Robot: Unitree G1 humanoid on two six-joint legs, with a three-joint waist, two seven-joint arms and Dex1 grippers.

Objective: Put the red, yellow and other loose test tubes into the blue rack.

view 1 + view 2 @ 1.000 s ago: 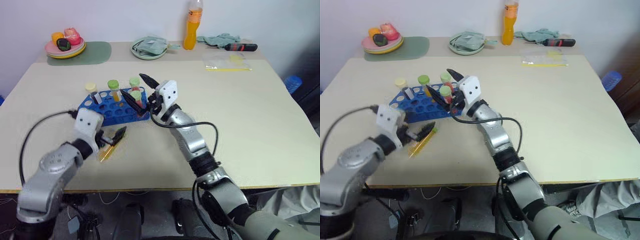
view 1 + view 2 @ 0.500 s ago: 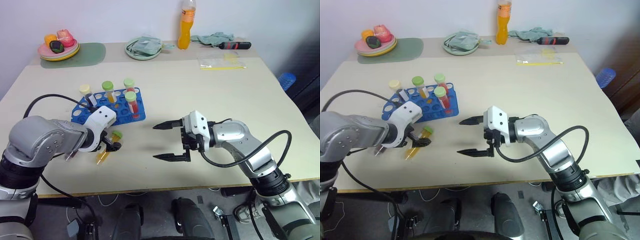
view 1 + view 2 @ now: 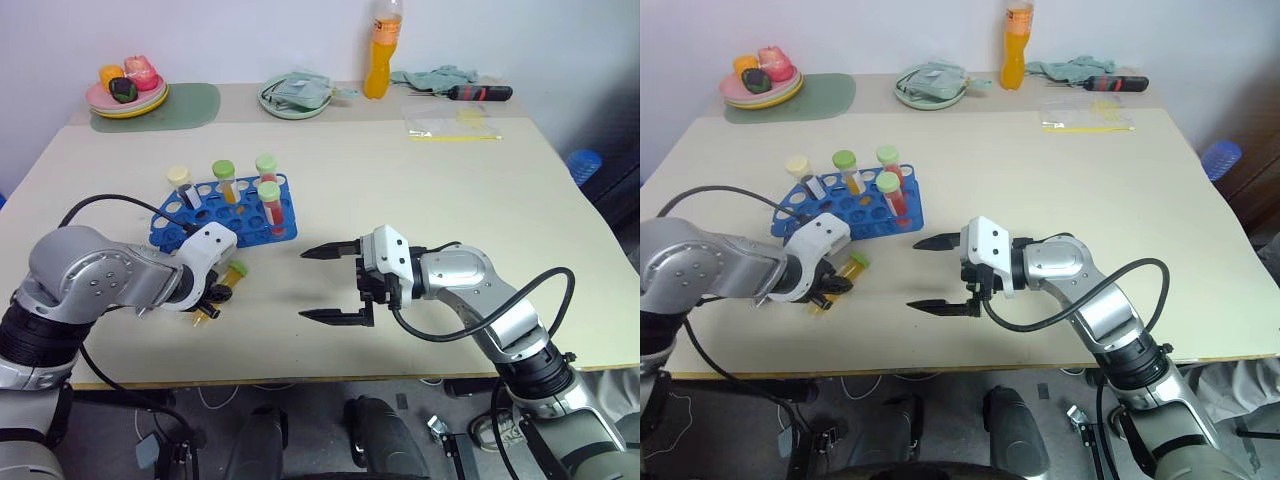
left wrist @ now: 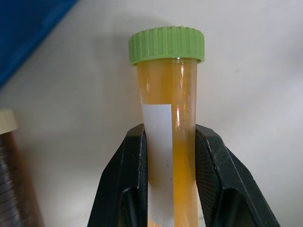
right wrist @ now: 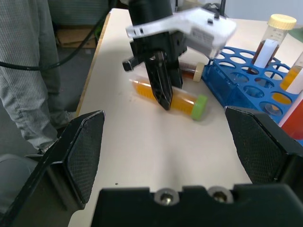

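Left gripper (image 4: pixel 165 156) (now shut) clamps yellow tube (image 4: pixel 168 118).

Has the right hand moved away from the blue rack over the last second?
Yes. The right hand has pulled back from over the blue rack toward the table's near edge, open and empty.

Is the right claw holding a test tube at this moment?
No: the right claw hangs wide open and empty above the table.
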